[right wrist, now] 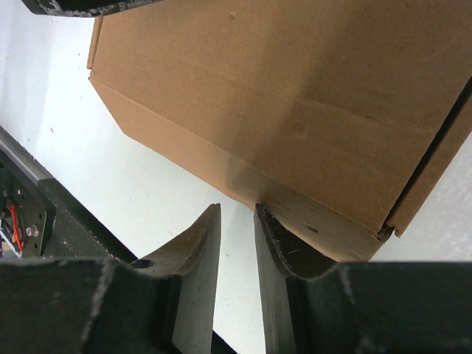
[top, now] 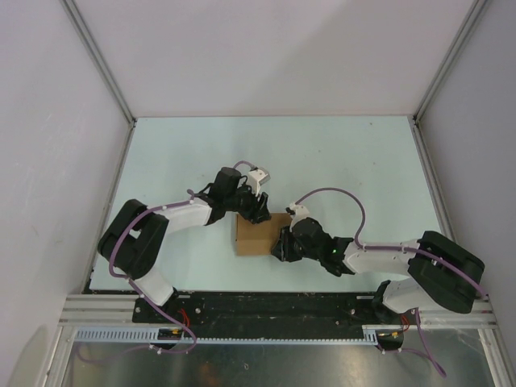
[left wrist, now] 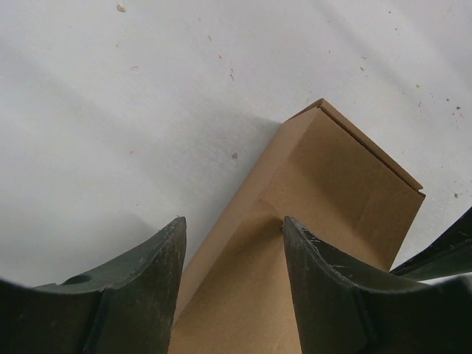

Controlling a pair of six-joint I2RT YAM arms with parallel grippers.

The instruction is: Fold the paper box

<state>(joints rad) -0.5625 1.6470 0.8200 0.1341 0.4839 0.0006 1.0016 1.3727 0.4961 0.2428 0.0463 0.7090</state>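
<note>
Folding is being nearly finished, it seems: the paper box (top: 260, 235) is being kept closed in the middle of the table (top: 347, 161). It is being touched by the left gripper (left wrist: 232, 221), half open and holding nothing, and by the right gripper (right wrist: 237, 209), nearly shut and empty. Maybe one last flap is being pressed down.

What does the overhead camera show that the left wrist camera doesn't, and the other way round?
Only overhead: the left arm and right arm whole, the walls, the full table. Only the left wrist: specks on the table, and the paper box with its corner seam up close. Both: the paper box and the left gripper at it.
</note>
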